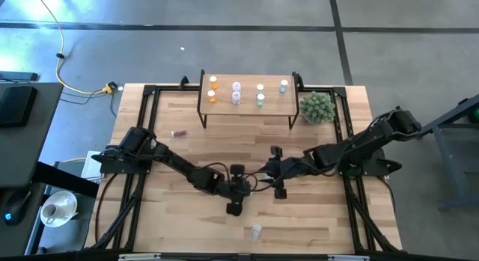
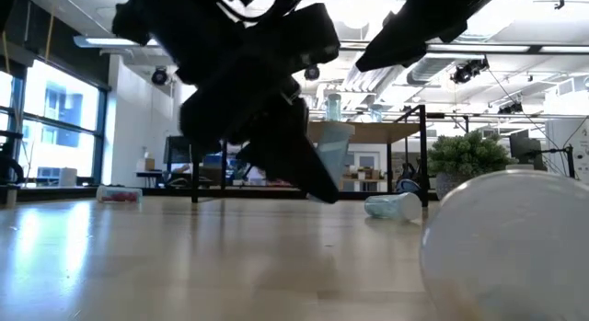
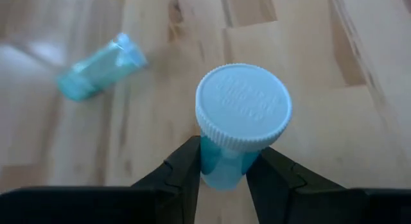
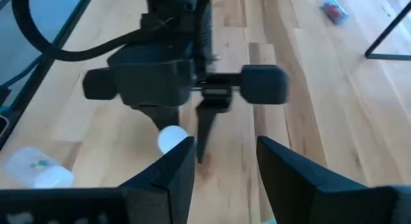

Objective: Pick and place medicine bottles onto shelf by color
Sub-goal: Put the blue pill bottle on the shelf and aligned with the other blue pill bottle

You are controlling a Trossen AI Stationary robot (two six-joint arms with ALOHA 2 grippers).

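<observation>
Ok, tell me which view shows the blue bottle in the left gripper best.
The left wrist view: the blue bottle fills it, white cap up, clamped between the left gripper fingers. The right wrist view shows only its cap; the low view shows only part of it; the high view hides it behind the arms.

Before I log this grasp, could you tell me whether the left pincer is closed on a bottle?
Yes, closed. In the left wrist view the left pincer pinches the blue bottle just below its white cap, both fingers touching it.

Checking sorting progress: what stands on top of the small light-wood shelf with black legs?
On the light-wood shelf stand capped bottles in columns: two orange bottles, two pink bottles, two green bottles, one blue bottle. Underneath is hidden from above.
</observation>
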